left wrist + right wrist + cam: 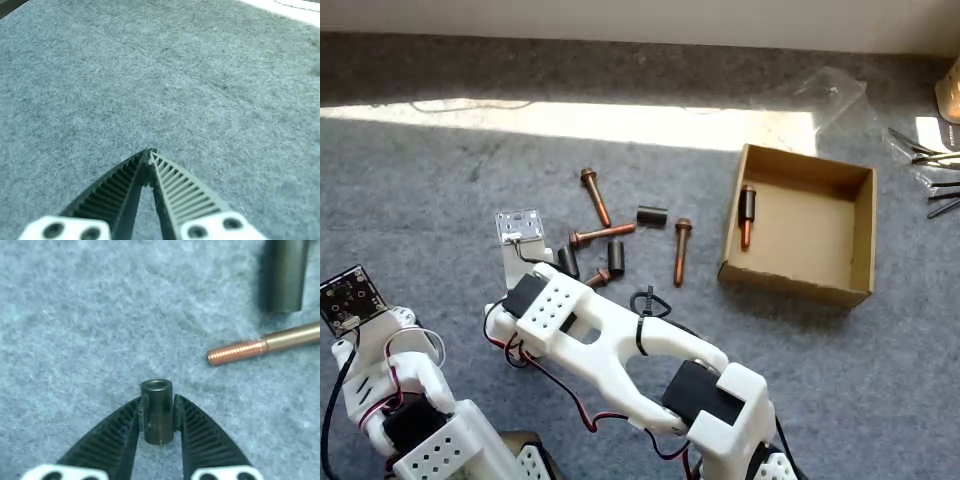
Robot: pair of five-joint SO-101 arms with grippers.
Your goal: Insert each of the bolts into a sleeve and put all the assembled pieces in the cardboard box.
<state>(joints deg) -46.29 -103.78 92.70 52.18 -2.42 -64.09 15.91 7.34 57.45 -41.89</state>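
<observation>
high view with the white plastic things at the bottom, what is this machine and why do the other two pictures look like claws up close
Those white shapes are two small robot arms sitting side by side. The high view comes from a fixed camera looking down on them. The other two pictures each come from a camera on one arm's wrist, looking along its claw.

On the grey carpet lie copper-coloured bolts and short black sleeves. Beside them is a cardboard box that already holds one assembled piece.

The right gripper is around a sleeve, not yet closed on it, with a bolt's threaded end close by. The left gripper is shut on nothing, over bare carpet.
</observation>
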